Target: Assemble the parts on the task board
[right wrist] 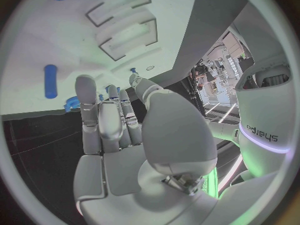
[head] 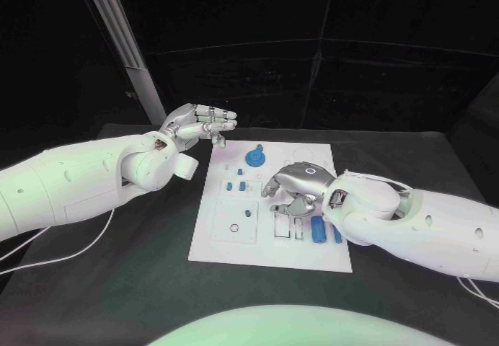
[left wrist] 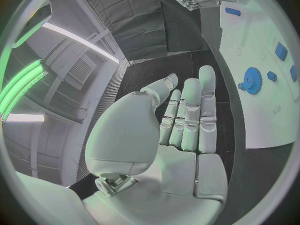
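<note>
The white task board [head: 223,241] lies in the middle of the table. A blue gear [head: 257,155] stands near its far edge, and small blue parts [head: 240,186] sit below it. Two blue bars [head: 318,229] lie beside the slots at the near right. My right hand [head: 296,189] hovers low over the board's middle, fingers pointing down beside the slots and holding nothing; its fingers [right wrist: 100,120] are bent with the thumb apart. My left hand [head: 200,124] is raised off the board's far left corner, its fingers [left wrist: 187,117] extended and empty. The left wrist view shows the gear [left wrist: 253,80] and the board [left wrist: 265,115].
Empty rectangular slots [right wrist: 128,37] and a blue bar [right wrist: 50,80] show in the right wrist view. A slanted pale post [head: 130,50] stands behind the table's far left. White cables [head: 63,249] trail under the left arm. Black table [head: 135,288] surrounds the board.
</note>
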You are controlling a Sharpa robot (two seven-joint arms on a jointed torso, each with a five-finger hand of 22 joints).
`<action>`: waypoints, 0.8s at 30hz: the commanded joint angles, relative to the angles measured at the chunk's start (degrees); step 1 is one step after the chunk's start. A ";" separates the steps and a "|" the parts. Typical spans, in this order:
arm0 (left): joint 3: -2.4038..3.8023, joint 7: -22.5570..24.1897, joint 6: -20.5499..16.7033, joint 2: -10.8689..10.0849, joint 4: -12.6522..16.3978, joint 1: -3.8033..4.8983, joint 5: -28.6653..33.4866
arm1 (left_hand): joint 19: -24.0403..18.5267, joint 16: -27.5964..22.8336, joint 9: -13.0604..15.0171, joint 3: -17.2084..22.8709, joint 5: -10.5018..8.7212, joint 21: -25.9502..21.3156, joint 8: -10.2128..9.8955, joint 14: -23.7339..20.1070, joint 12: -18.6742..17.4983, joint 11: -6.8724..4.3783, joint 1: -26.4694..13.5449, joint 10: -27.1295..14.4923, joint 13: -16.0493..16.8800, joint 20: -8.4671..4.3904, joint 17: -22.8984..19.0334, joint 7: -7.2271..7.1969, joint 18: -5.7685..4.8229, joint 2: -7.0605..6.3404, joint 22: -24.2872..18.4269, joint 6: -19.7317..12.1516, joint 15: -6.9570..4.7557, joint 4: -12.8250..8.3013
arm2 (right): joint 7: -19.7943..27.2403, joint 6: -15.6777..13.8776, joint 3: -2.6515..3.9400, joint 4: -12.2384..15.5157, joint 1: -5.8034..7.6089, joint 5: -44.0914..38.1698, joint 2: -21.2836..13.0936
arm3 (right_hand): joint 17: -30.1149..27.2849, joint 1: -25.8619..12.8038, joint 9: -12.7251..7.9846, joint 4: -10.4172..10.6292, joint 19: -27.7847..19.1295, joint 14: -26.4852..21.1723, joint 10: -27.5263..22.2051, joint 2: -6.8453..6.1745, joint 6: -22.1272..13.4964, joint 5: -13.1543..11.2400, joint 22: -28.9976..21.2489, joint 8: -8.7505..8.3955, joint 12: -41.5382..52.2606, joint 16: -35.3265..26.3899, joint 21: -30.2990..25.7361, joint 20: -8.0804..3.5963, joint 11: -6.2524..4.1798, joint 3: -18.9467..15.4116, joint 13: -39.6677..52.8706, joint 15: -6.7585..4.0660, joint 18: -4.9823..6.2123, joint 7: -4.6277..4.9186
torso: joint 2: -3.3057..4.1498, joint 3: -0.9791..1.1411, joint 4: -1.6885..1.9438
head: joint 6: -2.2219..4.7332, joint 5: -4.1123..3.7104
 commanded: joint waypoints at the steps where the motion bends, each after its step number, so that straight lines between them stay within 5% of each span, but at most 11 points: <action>1: 0.02 0.15 0.67 -0.14 0.12 0.09 0.27 | -0.34 -0.17 -0.05 0.10 0.04 -0.38 0.27 -0.49 0.26 0.12 0.01 -0.32 -0.08 -0.04 -0.09 -0.04 0.84 0.41 -0.05 -0.23 -0.08 -0.40 | -1.43 -2.42 0.73 0.71 0.74 1.97 -1.90 | -0.49 -0.07 0.06 -0.03 -0.24 1.45 -0.38 0.11 -0.08 0.36 -0.29 0.09 0.13 -0.41 -0.30 0.14 0.08 -0.65 -0.02 0.38 0.13 0.04 | 0.01 -0.01 -0.06 | 0.55 -0.53; 9: -0.01 0.17 0.77 -0.10 0.09 0.08 0.27 | -0.34 -0.17 -0.05 0.10 0.04 -0.38 0.27 -0.49 0.26 0.12 0.01 -0.32 -0.08 -0.04 -0.09 -0.04 0.84 0.41 -0.05 -0.23 -0.08 -0.40 | -3.25 -2.32 1.67 0.07 1.76 0.32 -4.93 | -2.11 0.33 -0.01 -0.26 -1.05 1.05 -3.20 -0.25 -0.78 -0.08 -1.74 -0.07 -0.38 -1.49 -1.30 0.47 0.14 -2.98 -0.12 0.56 0.31 -0.30 | 0.04 0.04 -0.01 | 1.02 -0.80; 24: -0.03 -0.06 0.96 0.00 -0.05 0.07 0.27 | -0.37 -0.18 -0.04 0.10 0.04 -0.40 0.31 -0.53 0.31 0.12 0.02 -0.37 -0.08 -0.03 -0.14 -0.06 0.84 0.44 -0.06 -0.20 -0.08 -0.42 | -4.77 4.60 1.81 -1.96 2.31 -0.89 -4.90 | -2.84 1.51 0.18 -0.29 -0.90 0.99 -2.22 0.95 0.12 0.27 -1.90 0.31 1.28 -1.79 -1.54 0.05 -0.42 -4.58 0.11 0.06 0.39 -0.99 | 0.05 -0.04 0.03 | 0.89 -0.92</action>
